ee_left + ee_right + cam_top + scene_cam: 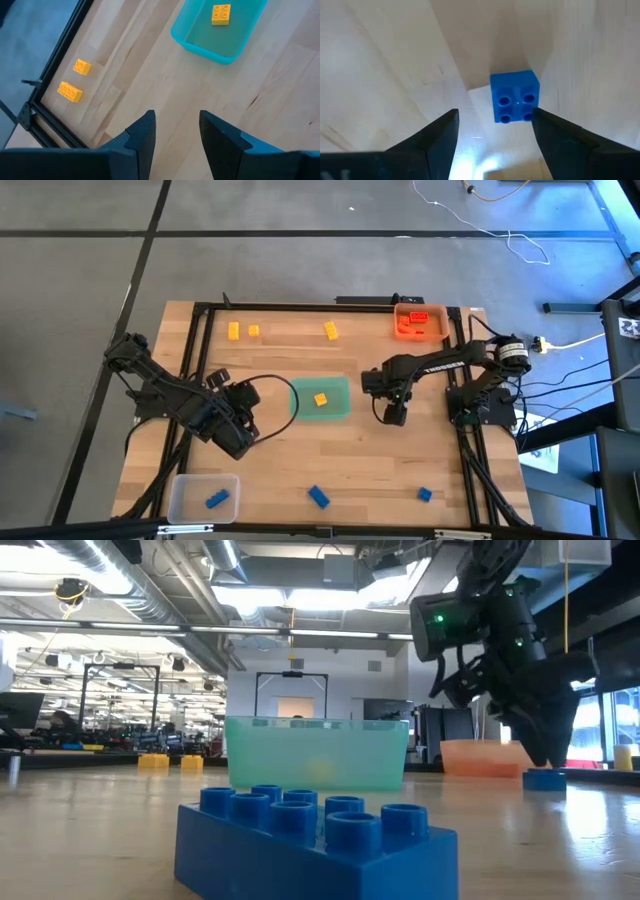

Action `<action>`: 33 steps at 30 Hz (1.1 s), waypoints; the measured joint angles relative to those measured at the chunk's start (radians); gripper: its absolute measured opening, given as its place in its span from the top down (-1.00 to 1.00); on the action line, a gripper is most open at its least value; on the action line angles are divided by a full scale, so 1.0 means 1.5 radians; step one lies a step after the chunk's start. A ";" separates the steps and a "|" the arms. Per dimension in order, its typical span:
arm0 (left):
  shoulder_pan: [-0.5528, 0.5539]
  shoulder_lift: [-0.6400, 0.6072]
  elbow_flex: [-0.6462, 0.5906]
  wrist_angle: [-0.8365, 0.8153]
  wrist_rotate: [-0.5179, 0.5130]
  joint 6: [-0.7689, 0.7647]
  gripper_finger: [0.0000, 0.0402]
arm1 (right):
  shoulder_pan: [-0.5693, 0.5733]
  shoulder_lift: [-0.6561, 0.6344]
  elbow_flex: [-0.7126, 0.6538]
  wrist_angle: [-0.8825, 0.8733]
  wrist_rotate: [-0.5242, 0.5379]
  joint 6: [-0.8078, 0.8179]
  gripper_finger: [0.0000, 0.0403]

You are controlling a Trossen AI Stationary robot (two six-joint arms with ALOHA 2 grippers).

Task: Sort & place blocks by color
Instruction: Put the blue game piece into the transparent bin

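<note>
- Blue brick nearest, low view.
- Right gripper: jaws apart, hanging over small blue block.
- Left gripper: jaws apart, empty, green tray at its 3 o'clock.

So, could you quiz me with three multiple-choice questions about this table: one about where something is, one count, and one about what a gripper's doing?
1. Which tray holds a yellow block? A orange tray; B green tray; C clear tray.
2. How many yellow blocks lie loose on the table? A one; B three; C five.
3. The right gripper is: A shut on a yellow block; B lifting a tray; C open over a blue block.

Answers: 1 B, the block sits inside the green tray. 2 B, three lie along the far edge. 3 C, its fingers stand apart, with the blue block on the table ahead of them.
</note>
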 joint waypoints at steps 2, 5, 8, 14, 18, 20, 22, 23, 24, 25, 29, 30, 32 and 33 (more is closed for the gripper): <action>0.000 0.000 0.000 0.000 0.000 0.000 0.29 | 0.000 0.000 -0.005 0.000 0.004 0.004 -0.25; 0.000 0.000 0.000 0.000 0.000 0.000 0.29 | 0.000 0.000 -0.016 0.016 0.006 -0.001 -0.25; 0.004 0.000 0.000 0.000 0.000 -0.001 0.29 | 0.000 0.000 -0.036 0.054 0.005 -0.015 -0.25; 0.016 0.000 0.000 0.000 0.000 0.000 0.29 | 0.000 -0.002 -0.085 0.129 0.010 -0.015 -0.25; 0.024 0.000 0.000 0.000 0.000 0.001 0.29 | 0.000 -0.003 -0.093 0.145 0.011 -0.014 -0.25; 0.028 0.000 0.000 0.000 0.000 0.001 0.29 | 0.000 -0.003 -0.093 0.148 0.011 -0.023 -0.24; 0.033 0.000 0.000 0.000 0.001 0.000 0.29 | 0.000 -0.003 -0.093 0.149 0.013 -0.031 -0.20; 0.035 0.000 0.000 0.000 0.005 0.001 0.29 | 0.000 -0.002 -0.094 0.149 0.015 -0.031 -0.17; 0.037 0.000 0.000 0.000 0.012 0.001 0.29 | 0.000 -0.002 -0.094 0.150 0.019 -0.030 -0.11; 0.040 0.000 0.000 0.000 0.020 0.001 0.29 | 0.000 -0.002 -0.094 0.150 0.022 -0.031 -0.05; 0.047 0.000 0.000 0.000 0.031 0.001 0.29 | 0.000 -0.001 -0.094 0.148 0.031 -0.031 0.29; 0.048 0.000 0.000 0.000 0.031 0.001 0.29 | 0.000 -0.002 -0.094 0.148 0.033 -0.031 0.32; 0.051 0.000 0.000 0.000 0.031 0.001 0.29 | 0.000 -0.002 -0.093 0.148 0.033 -0.031 0.31; 0.053 0.000 0.000 0.001 0.032 0.000 0.29 | 0.000 -0.002 -0.089 0.145 0.033 -0.031 0.31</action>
